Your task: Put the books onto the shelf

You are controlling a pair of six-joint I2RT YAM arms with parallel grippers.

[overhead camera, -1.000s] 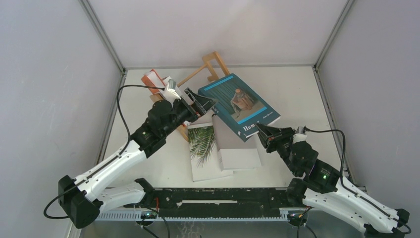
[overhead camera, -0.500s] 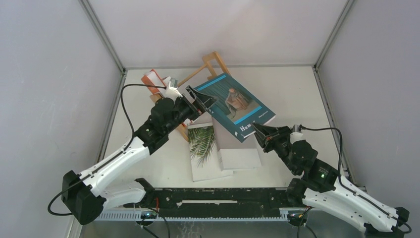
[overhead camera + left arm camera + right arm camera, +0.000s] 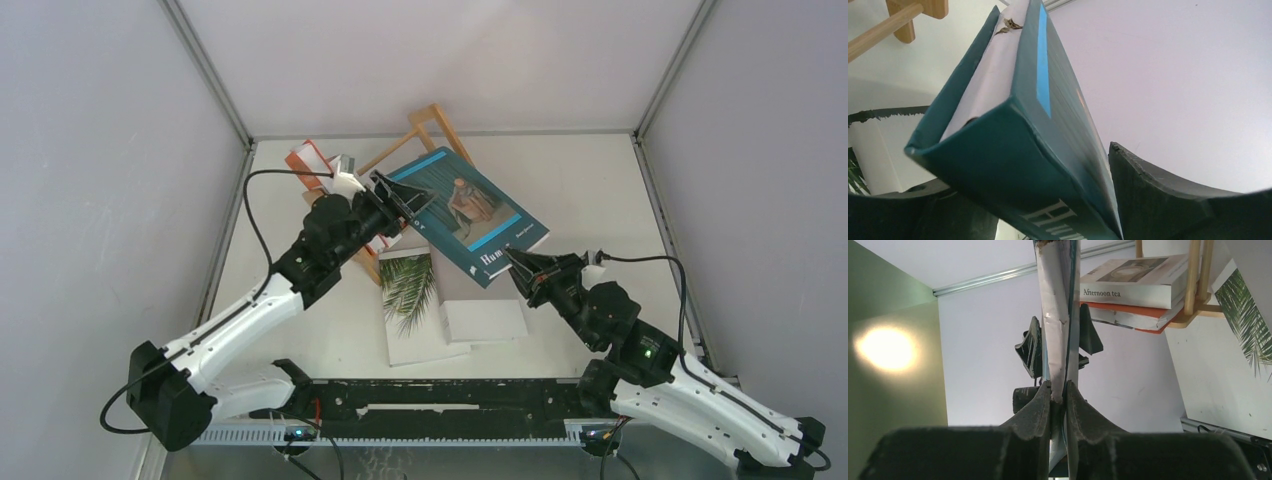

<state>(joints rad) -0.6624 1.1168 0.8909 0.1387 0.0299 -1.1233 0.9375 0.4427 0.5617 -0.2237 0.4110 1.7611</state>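
Teal cover up, the "Humor" book (image 3: 470, 210) hangs in the air over the middle of the white counter (image 3: 600, 190), tilted, with an arm at each end. The right pincer (image 3: 512, 262) is clamped on the book's near lower edge. Its own camera shows both fingers pressed tight together on the cover and pages. The left pincer (image 3: 405, 197) sits at the far upper corner, by the spine, with one finger on either side of the book. From its wrist camera the right-hand finger (image 3: 1158, 200) lies right against the cover, but I cannot tell whether the pair has actually closed on it.

Behind the left arm stands the light-wood shelf (image 3: 421, 113), near the back wall. Two books already rest in it: the orange-red one (image 3: 303, 158), and against it the white one with the cup picture (image 3: 1133, 282), titled "Afternoon tea".

Two more books lie flat on the counter below the raised one. The white one with the green palm leaf (image 3: 410, 305) is on the left. The plain grey-white one (image 3: 482, 318) is on its right, overlapping its edge.
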